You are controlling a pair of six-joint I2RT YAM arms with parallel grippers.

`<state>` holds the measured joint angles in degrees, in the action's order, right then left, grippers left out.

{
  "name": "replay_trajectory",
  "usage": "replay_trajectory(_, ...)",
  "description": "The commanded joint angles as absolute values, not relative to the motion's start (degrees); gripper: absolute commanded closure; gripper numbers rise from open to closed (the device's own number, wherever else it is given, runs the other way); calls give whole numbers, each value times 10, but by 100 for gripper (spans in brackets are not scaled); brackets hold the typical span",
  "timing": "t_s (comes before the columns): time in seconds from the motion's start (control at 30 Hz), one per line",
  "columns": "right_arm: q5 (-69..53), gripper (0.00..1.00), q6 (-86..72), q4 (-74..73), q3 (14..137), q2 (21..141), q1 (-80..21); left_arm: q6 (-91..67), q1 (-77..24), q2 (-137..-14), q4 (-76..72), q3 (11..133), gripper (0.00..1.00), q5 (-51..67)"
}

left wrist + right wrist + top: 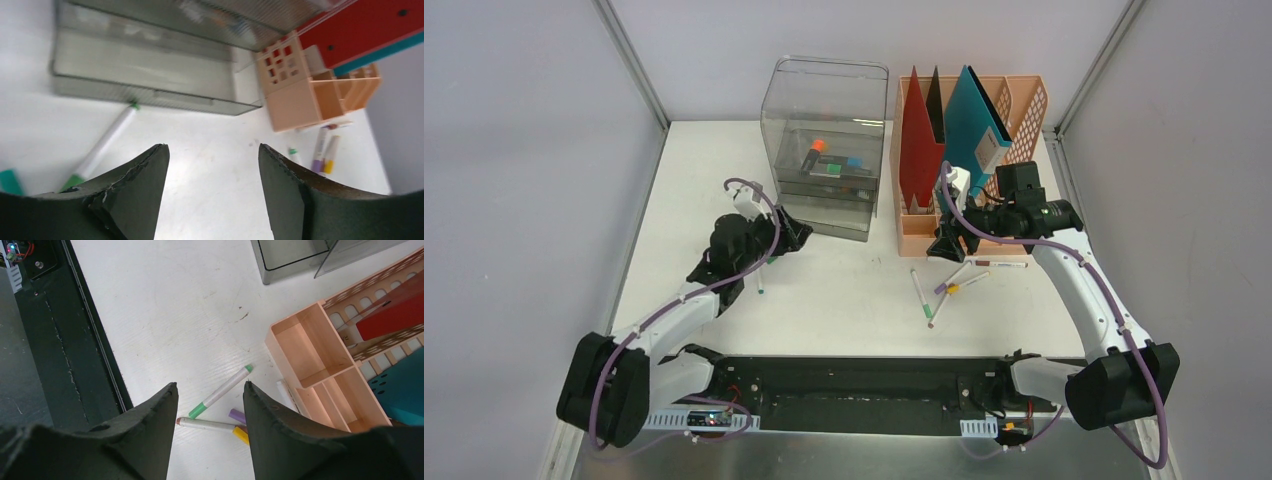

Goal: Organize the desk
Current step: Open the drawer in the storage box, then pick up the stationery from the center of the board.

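Note:
The white desk (pixel 854 300) holds several loose markers. A green-capped marker (pixel 761 278) lies beside my left arm and shows at the left in the left wrist view (pixel 102 147). My left gripper (pixel 794 238) (pixel 211 147) hangs open over bare desk in front of the clear drawer box (pixel 824 150), with nothing between its fingers. My right gripper (pixel 946 248) (pixel 210 384) is open above a cluster of markers just in front of the peach file rack (pixel 969 150). The cluster includes a green marker (pixel 220 392), a brown-tipped marker (pixel 207 424), a purple one (pixel 237 415) and a yellow one (pixel 240 435).
The drawer box (pixel 150 75) holds small items inside. The file rack (pixel 325 365) has open front compartments and holds a red folder (pixel 919 140) and a teal folder (pixel 974 125). A black base strip (pixel 864 385) runs along the near edge. Grey walls enclose the desk.

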<state>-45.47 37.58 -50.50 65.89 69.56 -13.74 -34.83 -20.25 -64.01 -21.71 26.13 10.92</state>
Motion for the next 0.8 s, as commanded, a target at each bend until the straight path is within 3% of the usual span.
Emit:
replay_trajectory(0.0,-476,46,387,-499,667,694,-134,-240,-203,-587,-50,269,29,5)
replay_trajectory(0.13,-476,47,387,-499,668,695,-134,-225,-203,-559,-46,245,20,-71)
replay_trajectory(0.27,-476,46,387,-499,667,697,-134,-203,-203,-562,-44,240,18,-97)
replay_trajectory(0.47,-477,46,386,-499,667,701,-134,-148,-202,-642,-82,278,16,20)
replay_trajectory(0.77,-476,46,387,-498,666,699,-132,-126,-200,-774,-45,372,19,41)
